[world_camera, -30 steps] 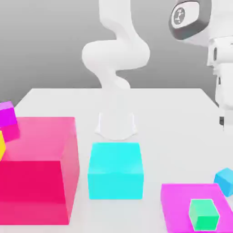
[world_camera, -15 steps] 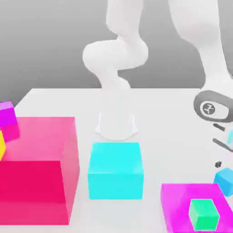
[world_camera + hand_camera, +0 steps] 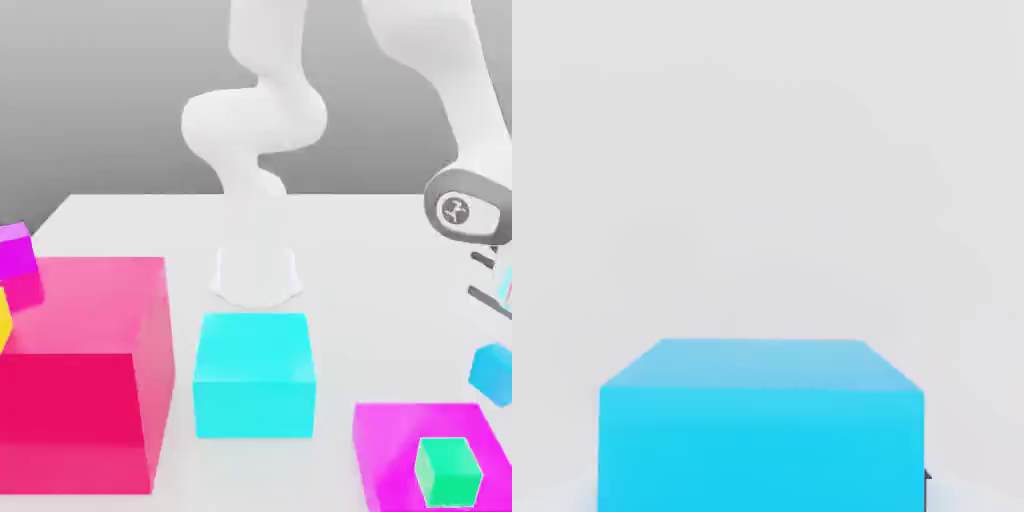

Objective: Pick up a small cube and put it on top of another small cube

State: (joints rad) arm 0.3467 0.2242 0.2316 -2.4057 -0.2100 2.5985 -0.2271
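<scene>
The small cube (image 3: 492,376) is sky-blue and sits tilted at the exterior view's right edge, a little above the table. My gripper (image 3: 494,362) reaches down to it from the white wrist (image 3: 458,210) and is shut on it. In the hand view the small cube (image 3: 762,430) looms close, with pale table behind it. A small green cube (image 3: 447,470) rests on a flat magenta block (image 3: 385,455), just in front of and below the held cube.
A big cyan cube (image 3: 253,373) stands mid-table in front of the arm's base (image 3: 256,275). A large pink block (image 3: 85,370) takes up the exterior view's left, with a small magenta cube (image 3: 15,250) and a yellow piece (image 3: 3,320) on top of it.
The arm swung down to the right edge and the gripper closed from fully open. The small cube has risen slightly with the wrist and is tilted.
</scene>
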